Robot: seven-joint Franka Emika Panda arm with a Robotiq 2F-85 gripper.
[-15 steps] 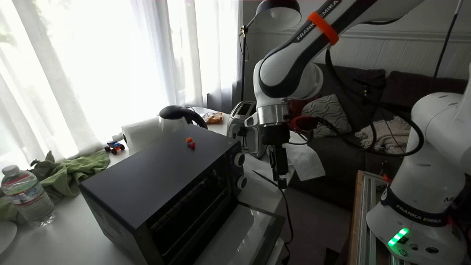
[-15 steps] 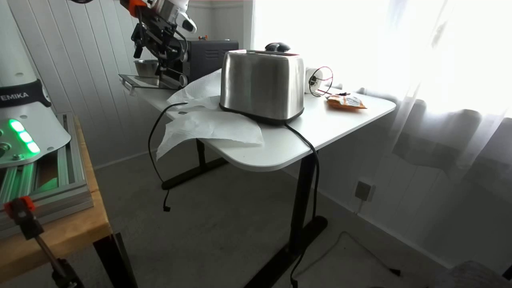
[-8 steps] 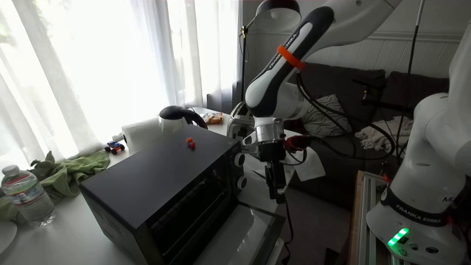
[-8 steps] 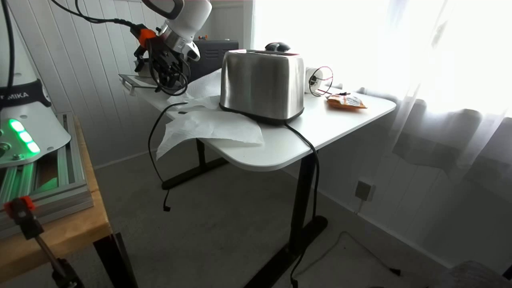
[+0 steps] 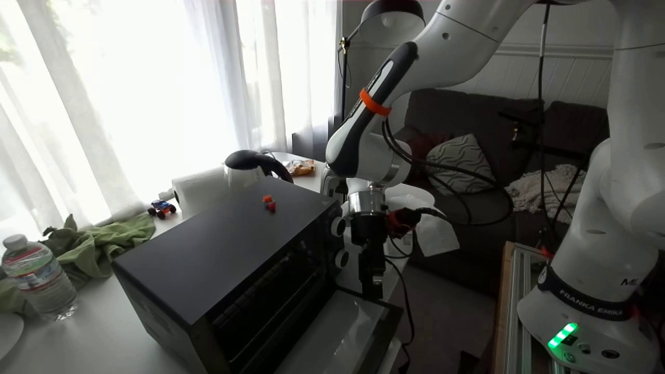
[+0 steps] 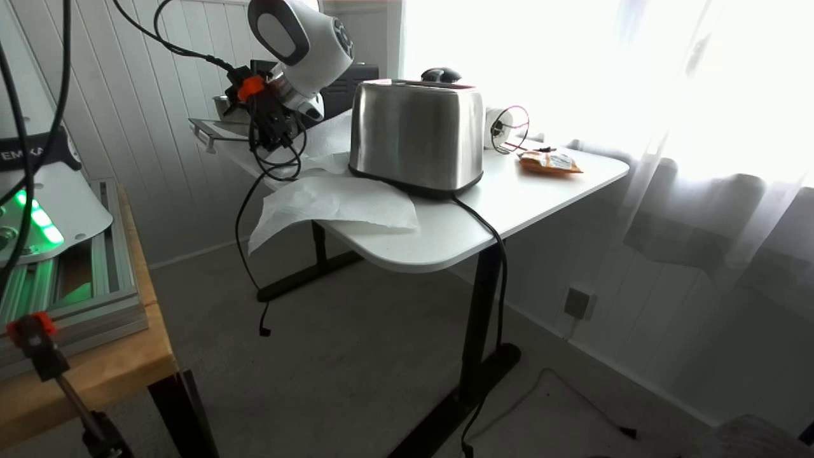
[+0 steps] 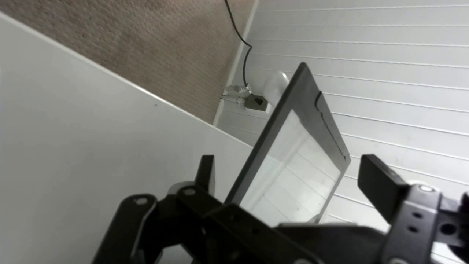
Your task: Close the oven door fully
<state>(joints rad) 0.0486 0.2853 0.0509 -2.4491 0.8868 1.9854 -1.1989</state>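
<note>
The oven door [image 5: 337,332] hangs folded down, about level, in front of the black oven [image 5: 223,244]. Its edge also shows in an exterior view [image 6: 219,130], and its glass reflects the wall in the wrist view [image 7: 293,176]. A pale piece, perhaps part of the handle, shows under its outer edge; most of the handle is hidden. My gripper [image 5: 372,291] points down at the knob end of the door, near its side edge. I cannot tell whether it touches the door. In the wrist view my gripper [image 7: 287,170] is open, with nothing between its fingers.
Two white knobs [image 5: 338,241] on the oven front are close beside the gripper. A chrome toaster [image 6: 416,137] and paper sheets [image 6: 337,202] are on the white table [image 6: 413,251]. A power cord [image 5: 408,317] hangs off the table edge. Small toys [image 5: 268,201] lie on the oven.
My gripper has come down and moved toward the knob end of the oven, now overlapping the door's near corner in an exterior view. The arm has swung with it. The door has not moved.
</note>
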